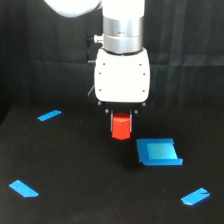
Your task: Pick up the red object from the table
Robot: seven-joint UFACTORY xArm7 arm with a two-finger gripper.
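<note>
Hanging beneath the arm's white wrist housing (122,75), the red object (121,127) sits between the dark jaws, which appear to pinch it by its upper part; its lower half shows clear below them. It seems raised off the counter (75,165), with dark surface showing beneath it, though the height cannot be judged for certain from this single view. Held this way, the piece looks secured for carrying.

Item, red object: small orange-red block, matte, faceted sides, blocky and compact.

Item, blue square piece (158,151): the largest blue thing, flat with a turned-up edge, lying just beside and below the block toward the exterior view's right.

Items, three blue flat strips: one far back left (49,115), one near left (23,188), one near right (195,197), all well apart from the block.

Item, counter: plain matte black, wide.
</note>
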